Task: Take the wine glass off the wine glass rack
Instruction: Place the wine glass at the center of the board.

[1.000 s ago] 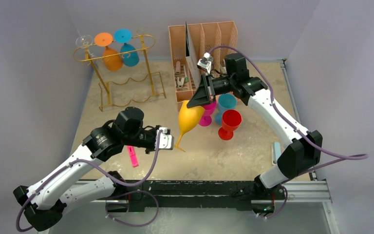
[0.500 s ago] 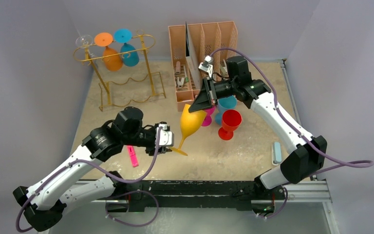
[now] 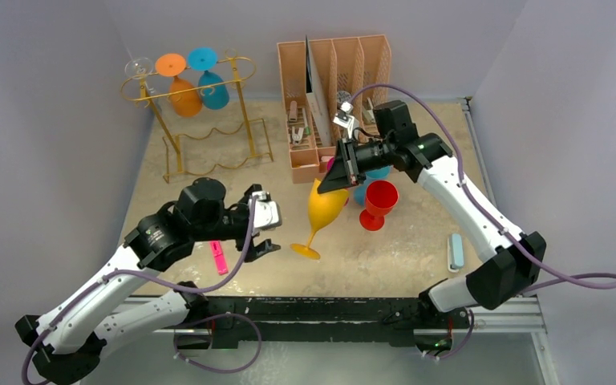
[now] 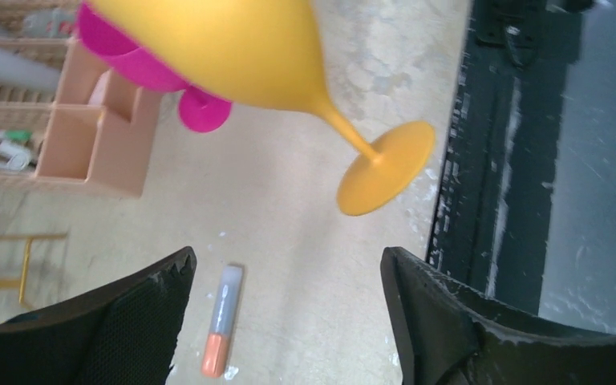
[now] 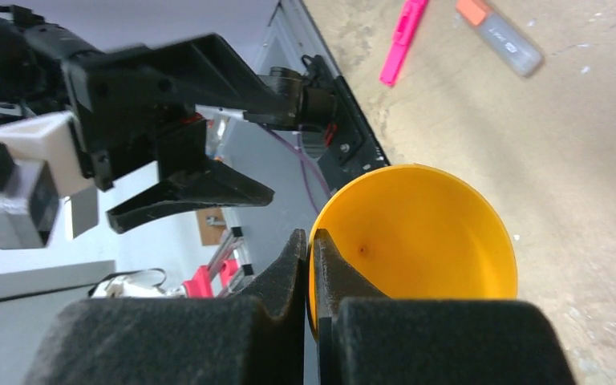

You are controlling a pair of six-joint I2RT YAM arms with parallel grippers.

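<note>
wine glass (image 3: 323, 212) | right jaws pinch its rim | left jaws wide, clear

The yellow wine glass (image 3: 322, 210) leans bowl-up mid-table, well apart from the gold wire rack (image 3: 154, 93).

Peach organiser (image 3: 375, 58) at back; pink marker (image 3: 219, 257) front left; pale blue bar (image 3: 454, 252) right.

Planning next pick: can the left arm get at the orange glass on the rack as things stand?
Probably yes. The left fingers are open and empty, the rack with the orange glass stands on its side, and nothing stands between them. The right fingers hold the yellow glass away from that path.
</note>
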